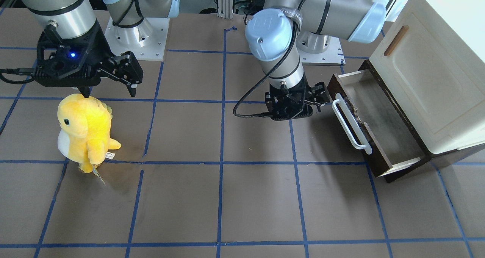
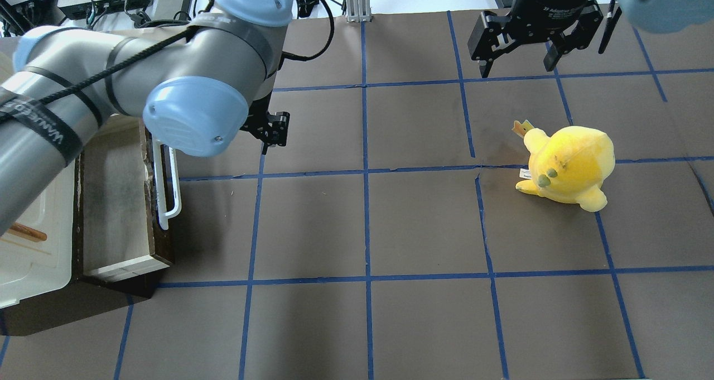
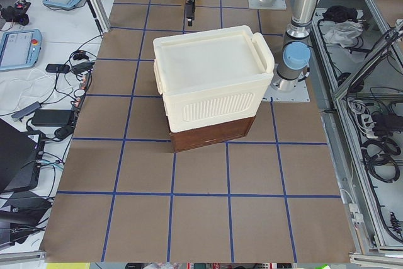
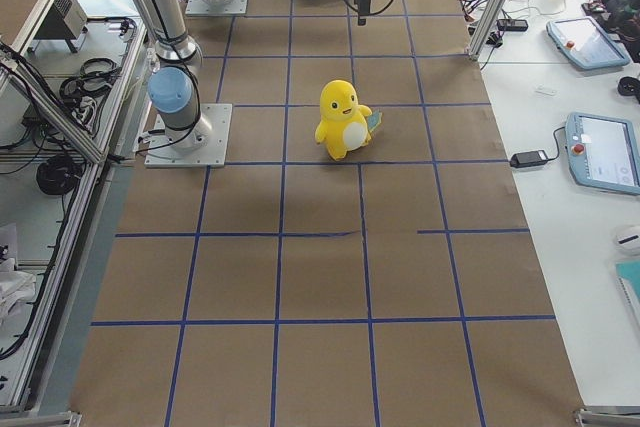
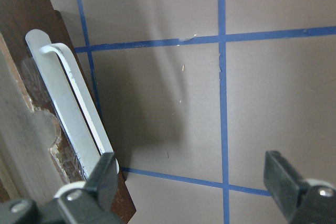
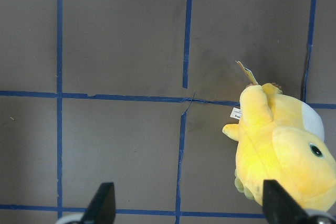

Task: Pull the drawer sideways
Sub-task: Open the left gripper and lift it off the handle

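Observation:
The dark brown drawer (image 1: 379, 118) stands pulled out from under the cream-white cabinet (image 1: 428, 83), its pale inside showing. It also shows in the overhead view (image 2: 114, 201). Its long white bar handle (image 1: 350, 123) runs along the front and appears in the left wrist view (image 5: 68, 108). My left gripper (image 1: 303, 99) is open and empty, well above the table, off to the side of the handle. In its wrist view (image 5: 191, 174) only bare table lies between the fingers, and one fingertip (image 5: 105, 174) overlaps the handle's end. My right gripper (image 2: 516, 67) is open and empty, far from the drawer.
A yellow plush toy (image 1: 85, 129) stands on the brown table under and beside my right gripper (image 1: 110, 93); it shows in the right wrist view (image 6: 283, 150). Blue tape lines grid the table. The cabinet door has a small brown handle (image 1: 396, 40).

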Action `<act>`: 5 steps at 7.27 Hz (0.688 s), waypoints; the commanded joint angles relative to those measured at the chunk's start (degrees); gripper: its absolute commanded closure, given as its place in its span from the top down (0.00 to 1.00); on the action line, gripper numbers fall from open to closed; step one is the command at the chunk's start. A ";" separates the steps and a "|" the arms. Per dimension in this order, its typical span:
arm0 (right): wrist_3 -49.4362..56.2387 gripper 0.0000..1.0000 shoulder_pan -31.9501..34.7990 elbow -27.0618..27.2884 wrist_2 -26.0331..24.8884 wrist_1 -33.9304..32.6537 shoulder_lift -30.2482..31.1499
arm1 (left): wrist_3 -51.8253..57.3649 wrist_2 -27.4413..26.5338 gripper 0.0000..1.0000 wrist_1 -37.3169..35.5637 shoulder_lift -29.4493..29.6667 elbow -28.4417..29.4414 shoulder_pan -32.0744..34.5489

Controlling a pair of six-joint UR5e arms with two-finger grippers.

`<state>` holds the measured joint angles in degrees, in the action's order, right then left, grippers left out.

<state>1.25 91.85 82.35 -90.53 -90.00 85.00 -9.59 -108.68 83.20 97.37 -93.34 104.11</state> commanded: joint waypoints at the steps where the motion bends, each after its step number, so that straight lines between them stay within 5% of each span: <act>1: -0.02 1.00 0.00 0.00 0.00 0.00 -0.01 | 2.11 7.68 1.00 -0.84 -6.03 0.88 -3.12; 5: -0.02 1.00 0.00 0.00 0.00 0.00 -0.01 | 7.25 15.33 1.00 -1.46 -10.45 0.52 -6.72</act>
<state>1.23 91.84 82.35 -90.53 -90.00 84.99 -6.02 -95.29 81.78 87.47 -92.70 99.08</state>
